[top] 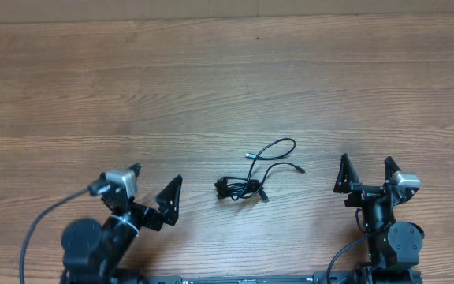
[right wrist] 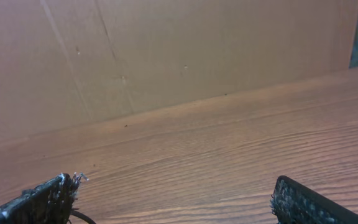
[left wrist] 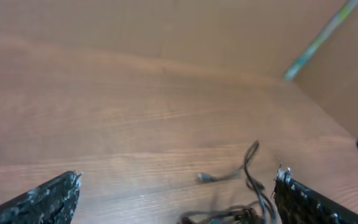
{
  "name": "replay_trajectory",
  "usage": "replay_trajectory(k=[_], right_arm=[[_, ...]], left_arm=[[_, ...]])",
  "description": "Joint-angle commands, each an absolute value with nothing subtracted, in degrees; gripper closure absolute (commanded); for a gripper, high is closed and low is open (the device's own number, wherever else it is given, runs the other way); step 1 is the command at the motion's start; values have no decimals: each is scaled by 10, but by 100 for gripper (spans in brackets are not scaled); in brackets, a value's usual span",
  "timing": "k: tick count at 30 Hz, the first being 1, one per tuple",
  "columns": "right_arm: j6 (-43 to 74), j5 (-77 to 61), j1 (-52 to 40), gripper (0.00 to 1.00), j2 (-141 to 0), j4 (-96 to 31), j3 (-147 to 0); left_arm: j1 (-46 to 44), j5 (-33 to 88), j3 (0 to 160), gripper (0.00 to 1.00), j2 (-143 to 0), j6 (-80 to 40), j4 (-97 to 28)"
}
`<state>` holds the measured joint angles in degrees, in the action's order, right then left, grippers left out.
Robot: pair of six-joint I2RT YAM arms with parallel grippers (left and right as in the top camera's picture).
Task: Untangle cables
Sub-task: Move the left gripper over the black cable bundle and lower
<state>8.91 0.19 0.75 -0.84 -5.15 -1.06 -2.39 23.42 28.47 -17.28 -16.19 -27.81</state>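
The cables (top: 254,175) lie in a small black tangle on the wooden table, with loops reaching up and right and a silver-tipped plug (top: 249,155). My left gripper (top: 156,185) is open and empty, to the left of the tangle. My right gripper (top: 365,170) is open and empty, to the right of it. In the left wrist view the cables (left wrist: 247,193) lie between the jaws (left wrist: 178,186), nearer the right finger. In the right wrist view the open jaws (right wrist: 173,193) frame bare wood; a short black strand shows at the bottom left.
The wooden table (top: 211,87) stretches wide behind the tangle. A cardboard-coloured wall (right wrist: 166,50) stands at the table's far edge. Both arm bases sit at the near edge.
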Motion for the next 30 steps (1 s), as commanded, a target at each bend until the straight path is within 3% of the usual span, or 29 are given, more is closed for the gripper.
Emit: replay_trajectory(k=[1, 9, 12, 19, 21, 22, 30], right_arm=[[85, -1, 8, 0, -2, -48, -4], [85, -1, 8, 0, -2, -48, -4], [85, -1, 8, 0, -2, -48, -4], [85, -1, 8, 0, -2, -48, -4], [85, -1, 8, 0, -2, -48, -4], [85, -1, 8, 0, -2, -48, -4], [85, -1, 8, 0, -2, -48, -4]], left_arm=[[-23, 270, 368, 1, -246, -169, -320], [-23, 479, 498, 0, -400, -168, -372], [-23, 492, 498, 0, -438, -180, -372], [-23, 437, 498, 0, -521, -305, -403], [-23, 402, 498, 16, -539, -355, -435], [-23, 381, 498, 19, -548, -387, -456], [-47, 328, 498, 21, -596, -559, -552]])
